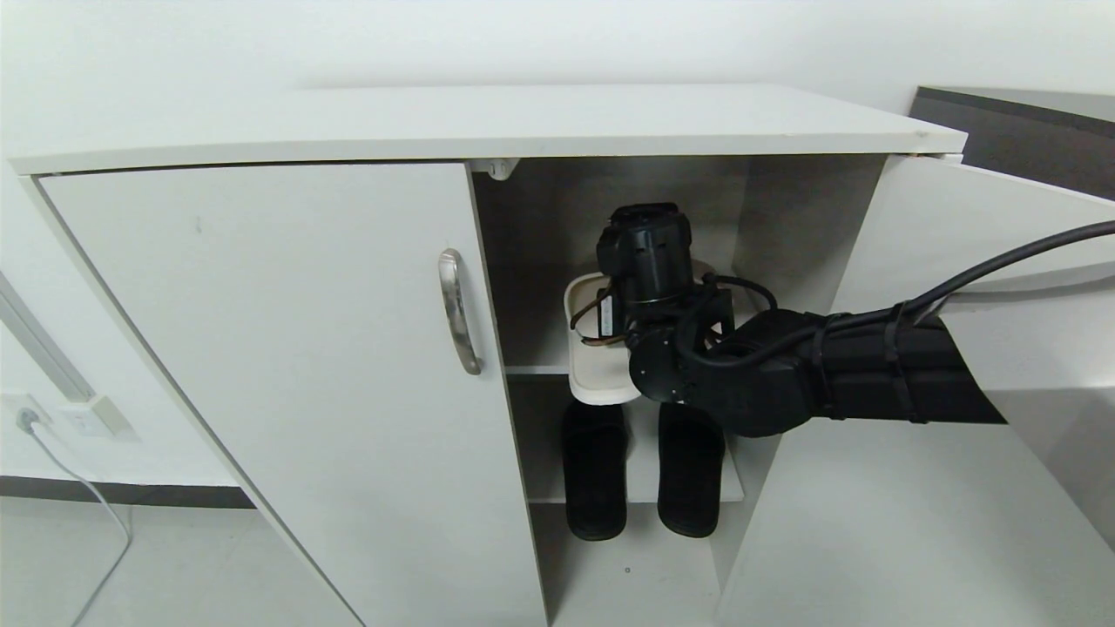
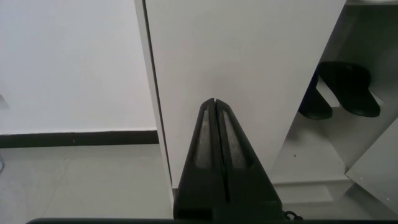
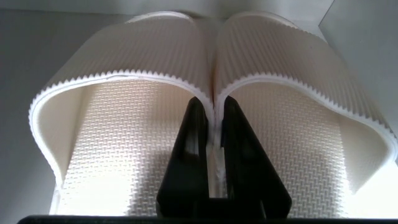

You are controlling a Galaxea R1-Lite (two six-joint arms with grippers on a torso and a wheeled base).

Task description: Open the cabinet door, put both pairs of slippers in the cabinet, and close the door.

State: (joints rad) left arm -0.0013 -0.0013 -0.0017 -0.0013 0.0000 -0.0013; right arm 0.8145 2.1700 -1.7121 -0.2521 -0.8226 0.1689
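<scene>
The white cabinet [image 1: 488,122] has its right door [image 1: 871,531] swung open and its left door [image 1: 261,348] closed. Inside, on the upper shelf, the pair of white slippers [image 1: 597,374] [image 3: 124,124] lies side by side, heels sticking out past the shelf edge. My right gripper [image 3: 211,111] [image 1: 646,239] reaches into the cabinet and is opening at the slippers' touching inner edges. A pair of black slippers [image 1: 645,475] [image 2: 348,87] rests on the lower shelf, heels overhanging. My left gripper [image 2: 214,102] is shut on nothing, low in front of the closed left door [image 2: 236,56].
A metal handle [image 1: 457,311] sits on the left door's right edge. A wall socket with a white cable [image 1: 26,420] is at the far left near the floor. The open door blocks the space to the right of my right arm.
</scene>
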